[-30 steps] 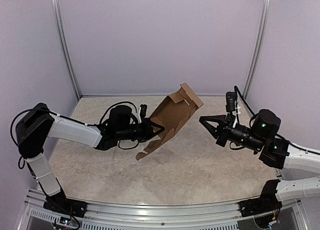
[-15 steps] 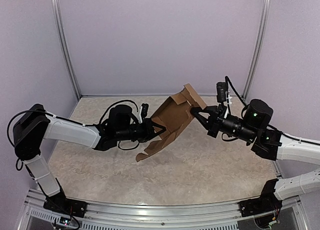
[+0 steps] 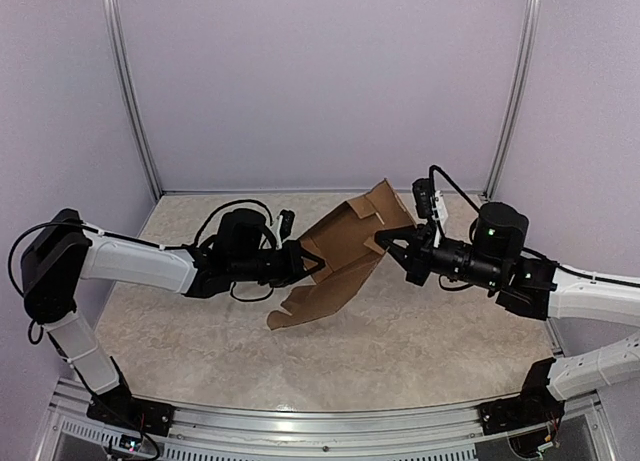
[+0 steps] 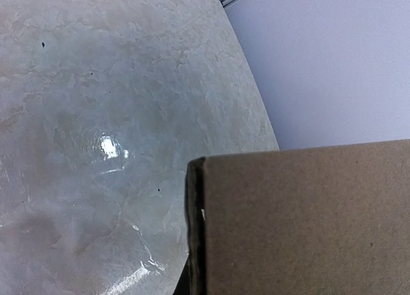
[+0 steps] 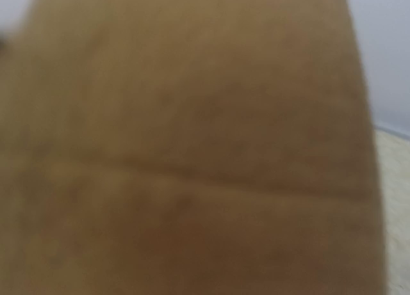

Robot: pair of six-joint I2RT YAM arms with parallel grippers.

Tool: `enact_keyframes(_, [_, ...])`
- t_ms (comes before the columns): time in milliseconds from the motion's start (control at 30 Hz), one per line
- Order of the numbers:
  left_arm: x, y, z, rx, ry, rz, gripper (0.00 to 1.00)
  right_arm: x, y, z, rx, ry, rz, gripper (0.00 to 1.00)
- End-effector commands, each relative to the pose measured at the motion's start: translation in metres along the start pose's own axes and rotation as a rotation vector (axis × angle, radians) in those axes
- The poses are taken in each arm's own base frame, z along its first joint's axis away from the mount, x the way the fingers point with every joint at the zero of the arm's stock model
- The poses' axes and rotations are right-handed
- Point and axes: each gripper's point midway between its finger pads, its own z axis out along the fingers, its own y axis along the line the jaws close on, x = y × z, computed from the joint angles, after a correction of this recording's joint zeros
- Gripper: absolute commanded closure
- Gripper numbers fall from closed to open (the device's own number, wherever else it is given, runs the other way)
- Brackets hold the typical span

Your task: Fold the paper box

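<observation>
Over the marbled table point(image 3: 420, 331), left hand point(image 3: 300, 264) pinches the paper box point(image 3: 345, 246); right hand point(image 3: 385, 239) closed (wrist view blurred)

One camera looks down from high behind. Both wrist cameras sit very near the plain brown cardboard box point(image 3: 345, 246); all three show it.

The box point(image 3: 345, 249) hangs between my left gripper point(image 3: 302, 264) and right gripper point(image 3: 388, 243), barring the way straight across. Under it and nearer me, the table point(image 3: 420, 341) lies open.
</observation>
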Motion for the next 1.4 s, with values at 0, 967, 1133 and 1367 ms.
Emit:
enact_keyframes(0, [-0.018, -0.031, -0.009, 0.039, -0.023, 0.081, 1.00, 0.030, -0.013, -0.001, 0.087, 0.155, -0.056, 1.00])
enact_keyframes(967, [-0.036, 0.027, -0.032, -0.342, -0.113, 0.265, 1.00, 0.005, 0.003, -0.041, 0.059, 0.190, -0.121, 1.00])
enact_keyframes(1133, [-0.046, 0.044, -0.046, -0.446, -0.171, 0.302, 1.00, 0.020, 0.007, -0.056, 0.038, 0.271, -0.143, 0.99])
enact_keyframes(1367, [-0.055, 0.054, -0.063, -0.542, -0.224, 0.393, 1.00, 0.027, 0.008, -0.068, 0.041, 0.324, -0.145, 0.88])
